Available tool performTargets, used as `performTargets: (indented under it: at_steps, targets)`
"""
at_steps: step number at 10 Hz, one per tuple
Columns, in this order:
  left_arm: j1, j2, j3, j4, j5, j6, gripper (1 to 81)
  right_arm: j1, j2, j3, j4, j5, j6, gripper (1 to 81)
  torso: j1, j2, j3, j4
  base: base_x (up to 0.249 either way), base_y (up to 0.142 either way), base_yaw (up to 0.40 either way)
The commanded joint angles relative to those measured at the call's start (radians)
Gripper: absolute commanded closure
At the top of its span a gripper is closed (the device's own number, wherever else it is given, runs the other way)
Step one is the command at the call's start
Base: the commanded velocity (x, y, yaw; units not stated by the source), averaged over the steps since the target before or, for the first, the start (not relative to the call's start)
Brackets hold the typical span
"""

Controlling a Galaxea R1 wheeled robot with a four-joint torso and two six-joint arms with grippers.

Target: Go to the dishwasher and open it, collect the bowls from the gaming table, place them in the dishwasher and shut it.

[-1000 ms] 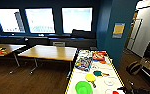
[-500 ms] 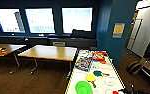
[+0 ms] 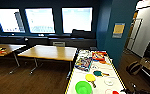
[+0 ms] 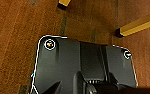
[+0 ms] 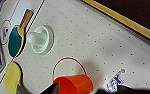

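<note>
Gripper state: cannot be determined for either arm. The right wrist view looks down on the long white gaming table with yellow edging (image 5: 103,45), where an orange-red plastic cup-shaped piece (image 5: 74,83) stands on a red printed ring, close to the wrist. Beyond it rest a translucent white mallet-shaped puck pusher (image 5: 39,38), a dark green round paddle with wooden handle (image 5: 16,41) and a flat yellow round paddle (image 5: 12,77). The left wrist view faces the brown wooden floor (image 4: 13,37) beside yellow table legs.

Location of task item: in the head view the bright lime-green round plastic bowl (image 3: 83,87) sits at the near end of the gaming table, toward its left edge, just beside the yellow paddle.

Handling assessment: the bowl appears light, rigid and smooth-walled, not fragile, and probably slippery. It may slide on the glossy top if nudged. Recommended hold: pinch the rim, one finger inside and one outside the wall, at a point clear of the paddle.
</note>
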Motion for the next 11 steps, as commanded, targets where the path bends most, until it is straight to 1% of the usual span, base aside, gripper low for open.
performTargets:
  at_steps: [1, 3, 5, 7, 11]
  targets:
    - [-0.053, -0.005, -0.02, -0.005, 0.046, -0.001, 1.0, 0.153, -0.03, -0.006, 0.018, -0.029, -0.002, 1.0, 0.0, 0.0, 0.0, 0.0, 0.0, 0.0, 0.0]
    - [-0.053, 0.004, -0.034, -0.006, 0.047, -0.001, 1.0, 0.155, -0.011, -0.014, 0.019, -0.027, -0.002, 1.0, 0.0, 0.0, 0.0, 0.0, 0.0, 0.0, 0.0]
    - [-0.053, 0.003, -0.034, -0.006, 0.047, -0.001, 1.0, 0.155, 0.013, -0.044, 0.021, -0.027, 0.0, 1.0, 0.0, 0.0, 0.0, 0.0, 0.0, 0.0, 0.0]
    - [-0.053, 0.004, -0.034, -0.006, 0.047, -0.001, 1.0, 0.144, 0.029, -0.064, 0.021, -0.026, -0.002, 1.0, 0.0, 0.0, 0.0, 0.0, 0.0, 0.0, 0.0]
    - [-0.053, 0.008, -0.034, -0.003, 0.047, -0.001, 1.0, 0.107, 0.039, -0.07, 0.021, -0.015, -0.002, 1.0, 0.0, 0.0, 0.0, 0.0, 0.0, 0.0, 0.0]
